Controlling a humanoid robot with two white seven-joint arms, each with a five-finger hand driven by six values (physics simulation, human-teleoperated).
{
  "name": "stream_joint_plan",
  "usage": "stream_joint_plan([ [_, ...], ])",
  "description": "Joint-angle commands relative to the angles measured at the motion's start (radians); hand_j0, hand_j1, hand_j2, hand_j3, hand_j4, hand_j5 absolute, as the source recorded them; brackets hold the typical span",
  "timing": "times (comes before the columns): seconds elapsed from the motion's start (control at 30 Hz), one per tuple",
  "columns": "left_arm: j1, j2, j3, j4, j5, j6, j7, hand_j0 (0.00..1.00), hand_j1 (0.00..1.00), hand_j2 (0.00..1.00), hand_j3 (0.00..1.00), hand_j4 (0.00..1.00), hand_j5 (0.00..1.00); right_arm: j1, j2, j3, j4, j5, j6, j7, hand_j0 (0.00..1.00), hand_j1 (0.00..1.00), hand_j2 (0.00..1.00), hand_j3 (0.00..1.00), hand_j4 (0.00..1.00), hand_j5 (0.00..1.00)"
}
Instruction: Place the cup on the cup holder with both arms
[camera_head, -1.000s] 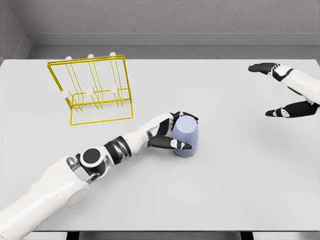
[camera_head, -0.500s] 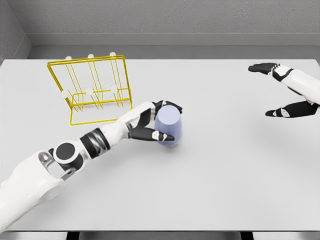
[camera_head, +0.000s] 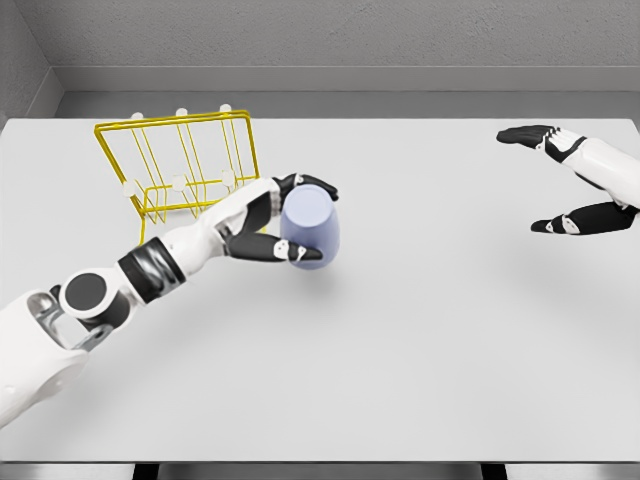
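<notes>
A: Where is the pale blue cylindrical cup (camera_head: 310, 231)?
B: Clasped in the left hand (camera_head: 265, 222), raised off the white table (camera_head: 420, 330), just beside the yellow wire cup holder (camera_head: 185, 170).
A: The right hand (camera_head: 570, 180)?
B: Fingers spread, holding nothing, far right

Two glossy white robot arms with rounded shells. The left arm (camera_head: 120, 290) has a black banded wrist section and a round dark joint cap ringed in silver. The left hand (camera_head: 262, 230) and right hand (camera_head: 570, 185) have white backs and black fingers.
</notes>
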Motion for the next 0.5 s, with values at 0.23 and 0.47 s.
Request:
stream_joint_plan([
  [0.23, 0.000, 0.043, 0.042, -0.015, 0.004, -0.002, 0.000, 0.68, 0.68, 0.68, 0.68, 0.68, 0.68, 0.000, -0.001, 0.000, 0.000, -0.008, 0.003, -0.001, 1.00, 1.00, 1.00, 1.00, 1.00, 1.00],
  [0.47, 0.000, 0.066, 0.065, -0.018, 0.007, -0.017, 0.000, 0.69, 0.69, 0.69, 0.69, 0.69, 0.69, 0.000, -0.001, 0.000, 0.000, -0.008, 0.003, -0.001, 1.00, 1.00, 1.00, 1.00, 1.00, 1.00],
])
